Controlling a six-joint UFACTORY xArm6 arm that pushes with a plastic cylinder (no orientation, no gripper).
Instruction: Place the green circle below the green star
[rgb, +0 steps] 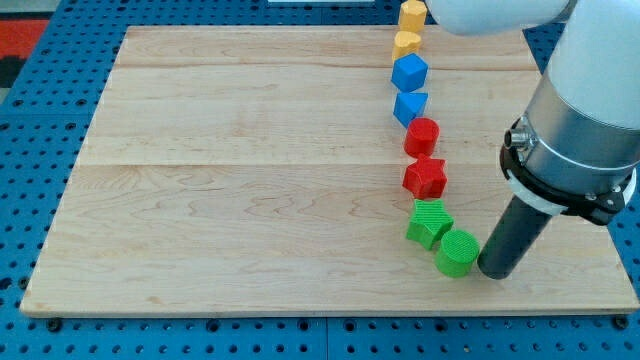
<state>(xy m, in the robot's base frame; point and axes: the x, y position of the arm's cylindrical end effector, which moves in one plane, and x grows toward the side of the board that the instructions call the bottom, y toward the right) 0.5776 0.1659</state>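
Eight blocks sit in a rough column down the board's (250, 180) right half, none inside any container. From the view's top: a yellow hexagon (412, 15), a yellow half-round block (406, 43), a blue cube (409, 72), a blue block (409, 106) of unclear shape, a red cylinder (421, 136), a red star (425, 178), the green star (428, 223) and the green circle (458, 252).

The green circle is a short ribbed cylinder, touching the green star at its lower right, near the board's bottom edge.

My tip (496, 270) rests just right of the green circle, apparently touching it; it is a plain rod with no jaws to spread or pinch.

Pale wood planks form the board, lying on a blue pegboard (30, 200).
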